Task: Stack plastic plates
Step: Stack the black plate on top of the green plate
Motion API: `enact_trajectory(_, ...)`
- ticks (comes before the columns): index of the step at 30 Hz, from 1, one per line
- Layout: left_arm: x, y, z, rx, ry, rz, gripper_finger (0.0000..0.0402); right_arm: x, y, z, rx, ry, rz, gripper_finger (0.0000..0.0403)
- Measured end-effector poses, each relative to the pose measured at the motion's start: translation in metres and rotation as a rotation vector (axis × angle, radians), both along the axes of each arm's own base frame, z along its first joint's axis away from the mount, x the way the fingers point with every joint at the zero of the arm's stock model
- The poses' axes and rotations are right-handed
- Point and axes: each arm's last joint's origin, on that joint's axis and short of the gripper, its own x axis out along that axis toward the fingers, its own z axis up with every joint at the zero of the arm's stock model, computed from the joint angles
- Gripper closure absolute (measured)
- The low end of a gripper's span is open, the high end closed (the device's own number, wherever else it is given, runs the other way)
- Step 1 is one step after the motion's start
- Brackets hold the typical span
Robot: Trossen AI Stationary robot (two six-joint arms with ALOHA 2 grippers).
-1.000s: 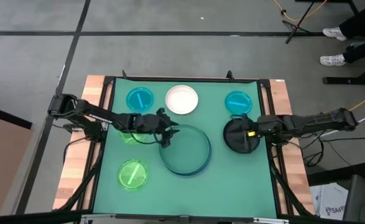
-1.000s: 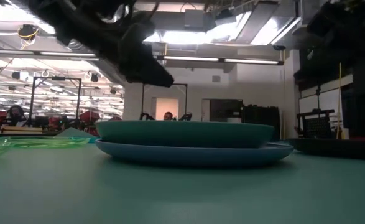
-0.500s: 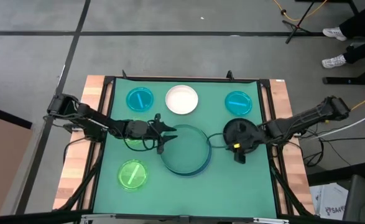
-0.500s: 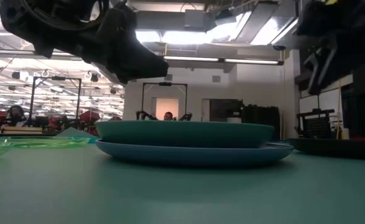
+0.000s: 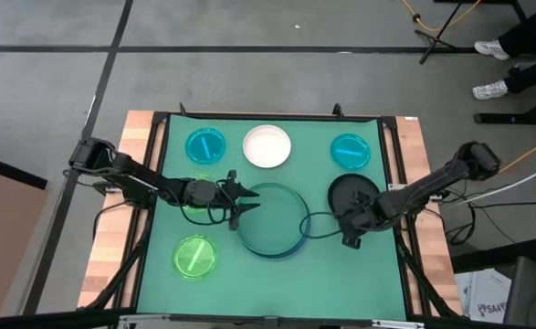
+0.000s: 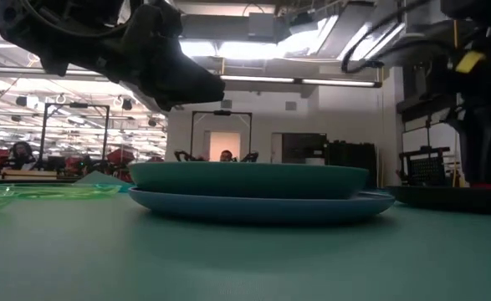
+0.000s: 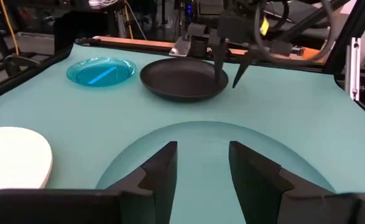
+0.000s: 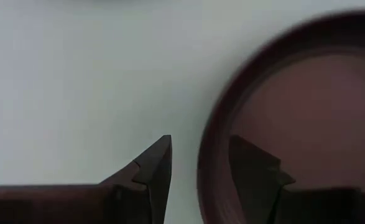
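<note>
Fingers parted, empty: my right gripper (image 5: 352, 236) straddles the black plate's (image 5: 350, 195) near rim, plate lying table-right, beside the stacked pair (image 5: 272, 219). Left gripper (image 5: 240, 203) open, farther.

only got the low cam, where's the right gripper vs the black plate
Observer: The right gripper is at the rim of the black plate, on the side facing the low cam.
Operator: has it grabbed it
Observer: No. The right wrist view shows it open, with one finger outside the rim and the other over the inside of the plate.
Operator: and the left one
Observer: The left gripper is open too. It sits over the left edge of the green plate, which rests on the blue plate.
</note>
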Motion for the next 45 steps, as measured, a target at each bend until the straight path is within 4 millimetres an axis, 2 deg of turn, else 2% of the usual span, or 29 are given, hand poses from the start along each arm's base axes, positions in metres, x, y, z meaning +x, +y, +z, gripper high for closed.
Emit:
enact_trajectory(14,0.0,0.0,0.0,-0.002,0.001,0.001,0.0263,0.011,0.002,-0.035,-0.144,0.128,-0.04,0.026)
enact_trajectory(17,0.0,0.0,0.0,-0.001,0.001,0.001,0.0263,0.012,0.003,-0.036,-0.148,0.136,-0.039,0.0293)
enact_trajectory(22,0.0,0.0,0.0,0.0,0.001,0.0,0.0263,0.011,0.002,-0.036,-0.178,0.14,-0.014,0.0381)
enact_trajectory(24,0.0,0.0,0.0,0.0,0.001,-0.004,0.0263,0.01,0.001,-0.035,-0.211,0.161,0.012,0.0393)
enact_trajectory(28,0.0,-0.003,0.0,0.042,0.007,-0.026,0.0263,0.017,0.003,-0.019,-0.235,0.173,0.02,0.0387)
enact_trajectory(32,0.0,-0.004,0.0,0.079,0.011,-0.041,0.0263,0.026,0.006,0.001,-0.292,0.166,0.046,0.0399)
enact_trajectory(41,-0.002,-0.008,-0.001,0.051,0.026,-0.049,0.0263,0.054,0.016,0.044,-0.372,-0.001,0.183,0.0401)
enact_trajectory(45,-0.004,-0.011,-0.003,0.045,0.055,-0.059,0.0263,0.068,0.023,0.055,-0.379,-0.116,0.295,0.0401)
